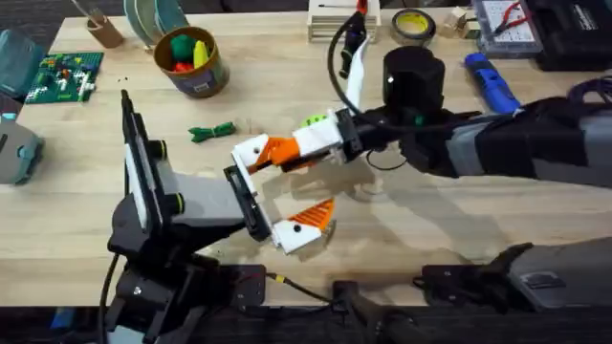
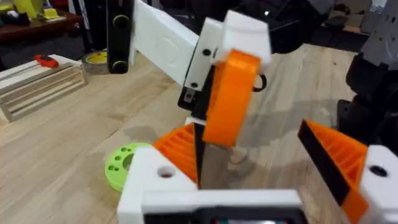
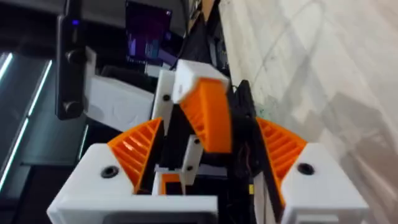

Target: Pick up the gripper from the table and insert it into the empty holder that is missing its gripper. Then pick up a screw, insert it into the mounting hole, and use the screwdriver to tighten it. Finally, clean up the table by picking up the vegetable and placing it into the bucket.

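Observation:
The gripper (image 1: 280, 150), a small orange wedge, is pressed against the holder (image 1: 251, 151), the bare white finger block of my left arm. My right gripper (image 1: 289, 153) reaches in from the right and is open around the wedge. In the right wrist view the gripper (image 3: 208, 121) sits tilted under the holder (image 3: 199, 78), between my own orange pads (image 3: 137, 149). My left gripper (image 1: 279, 191) is open; its other finger carries an orange wedge (image 1: 316, 215). The vegetable (image 1: 212, 131) lies left of the grippers. The bucket (image 1: 191, 62) stands at the back left. The screwdriver (image 1: 491, 81) lies at the back right.
A lime-green disc (image 1: 313, 121) lies just behind the grippers. A yellow tape roll (image 1: 413, 24), a wooden rack (image 1: 339, 19) and a parts box (image 1: 512, 24) line the back edge. A green brick plate (image 1: 65, 76) sits at the far left.

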